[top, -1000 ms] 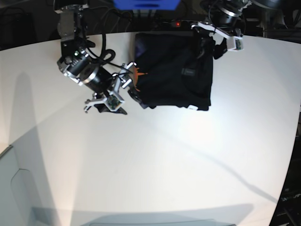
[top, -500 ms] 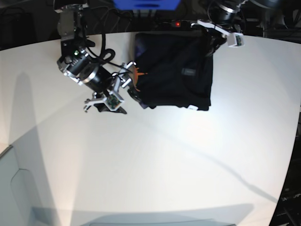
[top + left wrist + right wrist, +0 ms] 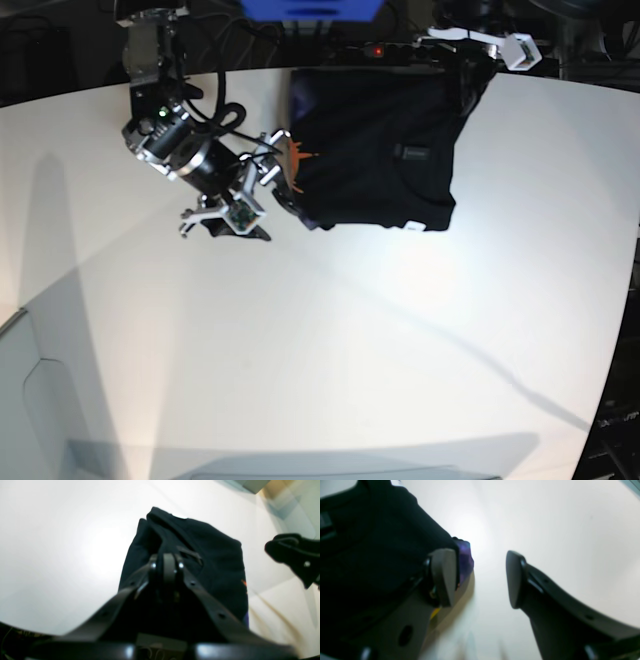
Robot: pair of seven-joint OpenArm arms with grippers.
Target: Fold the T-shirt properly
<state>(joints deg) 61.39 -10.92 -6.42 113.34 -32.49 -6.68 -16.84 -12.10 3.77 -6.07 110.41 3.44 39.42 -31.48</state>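
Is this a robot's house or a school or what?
Probably a robot lab or workshop. Two robot arms work over a big white table with only a black T-shirt on it, and cables and equipment crowd the dark area behind.

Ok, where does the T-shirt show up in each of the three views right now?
Base: the T-shirt lies at top centre of the white table, between the two arms.
Left wrist: it fills the centre, running away from the shut left hand.
Right wrist: it fills the left side, beside the open right hand.
Shared landmark: the purple print, at the right wrist's centre and the left wrist's lower right.
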